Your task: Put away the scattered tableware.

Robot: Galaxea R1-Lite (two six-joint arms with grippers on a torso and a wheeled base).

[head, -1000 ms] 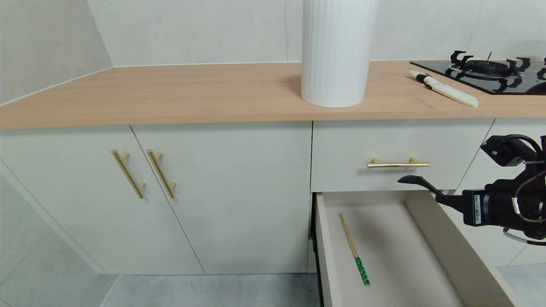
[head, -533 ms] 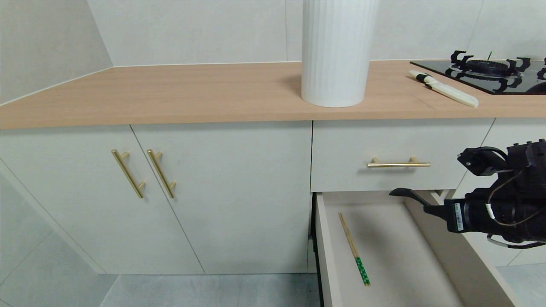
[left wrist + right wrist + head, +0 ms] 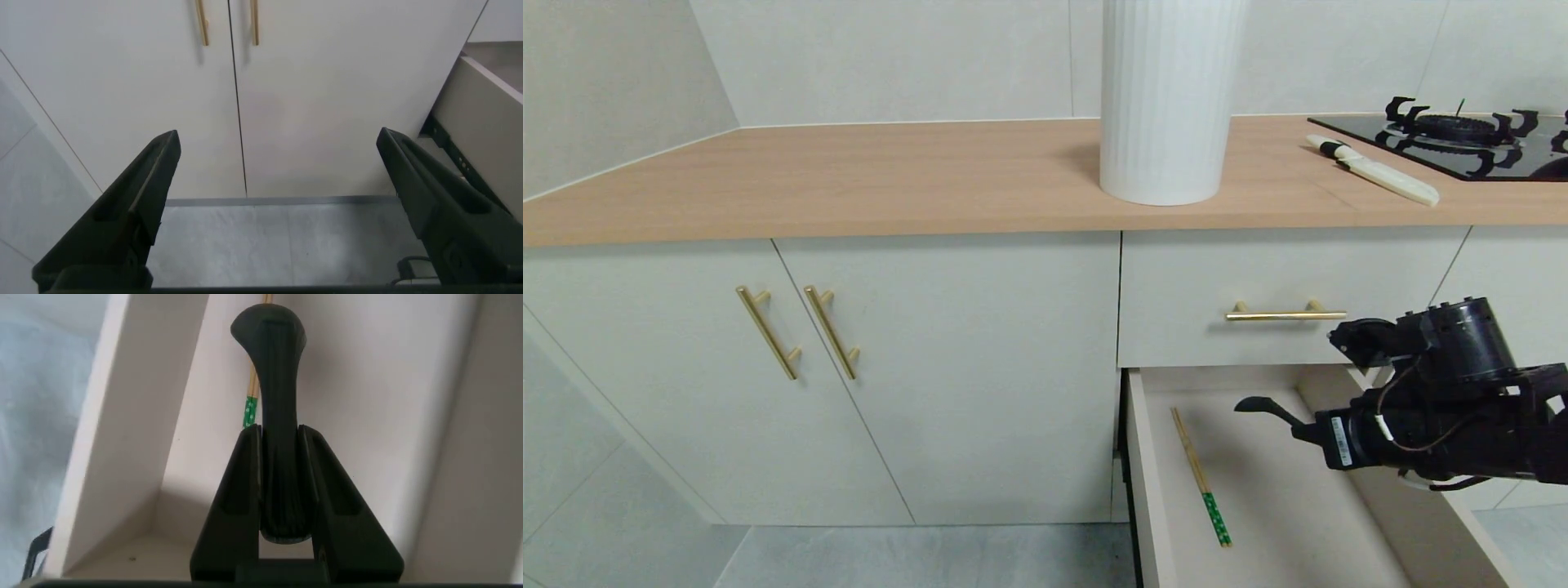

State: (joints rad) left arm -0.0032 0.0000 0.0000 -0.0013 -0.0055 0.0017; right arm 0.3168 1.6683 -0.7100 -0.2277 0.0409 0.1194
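While the left gripper (image 3: 278,143) is hanging with jaws spread, the right gripper (image 3: 1311,431), pinching a black spoon (image 3: 1262,406), is swinging leftward and lower over the open drawer (image 3: 1147,474), right of the chopsticks (image 3: 1201,478), likely nearing release.

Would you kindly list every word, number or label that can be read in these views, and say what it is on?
White label just behind the right gripper, which is shut on the black spoon: print too small to read.
Chopsticks: green dotted pattern, no letters.
Nothing else bears text.
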